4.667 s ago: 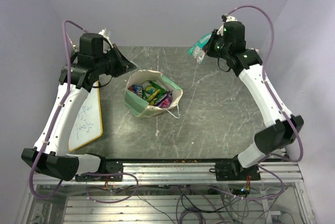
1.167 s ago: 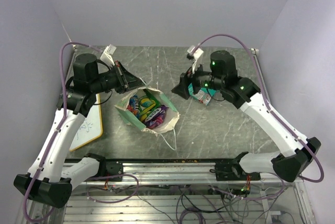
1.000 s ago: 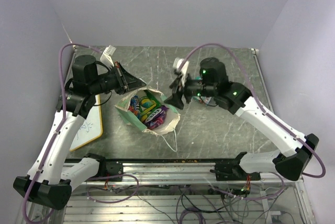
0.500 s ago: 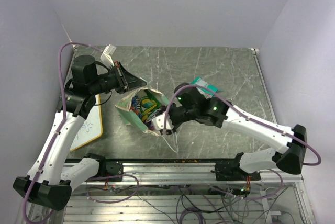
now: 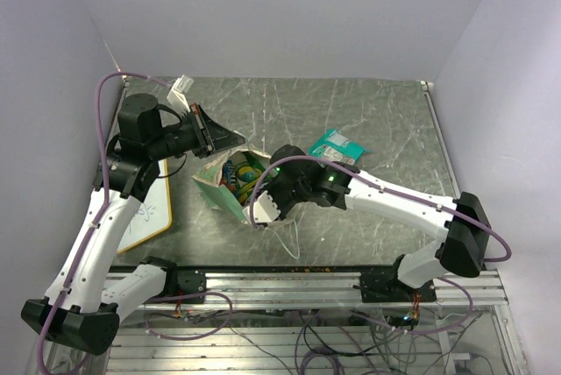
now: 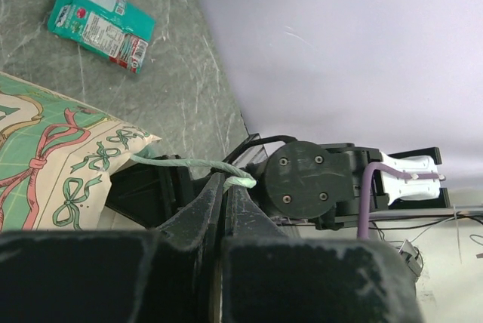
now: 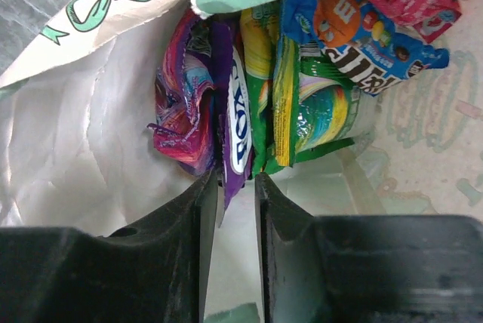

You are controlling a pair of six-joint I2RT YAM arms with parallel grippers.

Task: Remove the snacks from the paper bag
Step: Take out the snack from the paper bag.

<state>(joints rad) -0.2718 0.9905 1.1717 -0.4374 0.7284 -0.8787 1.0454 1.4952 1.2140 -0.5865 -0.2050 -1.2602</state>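
Snacks: crinkly foil packets (image 7: 302,104) packed upright inside cream-and-mint paper bag (image 5: 219,193), left of centre on grey marbled table (image 5: 386,112). One teal foil packet (image 5: 336,147) lies outside on table, near bag. Left gripper (image 6: 225,187) clamped tight on bag's thin string handle (image 6: 181,163). Right gripper (image 7: 236,187) inside bag, jaws narrow, straddling purple packet (image 7: 230,134); firm pinch unclear.

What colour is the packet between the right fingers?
The packet is purple with white lettering, clearest in the right wrist view.

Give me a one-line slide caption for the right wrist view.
Right pincer inside the paper bag, open around the purple packet, with a green packet and a blue packet alongside.
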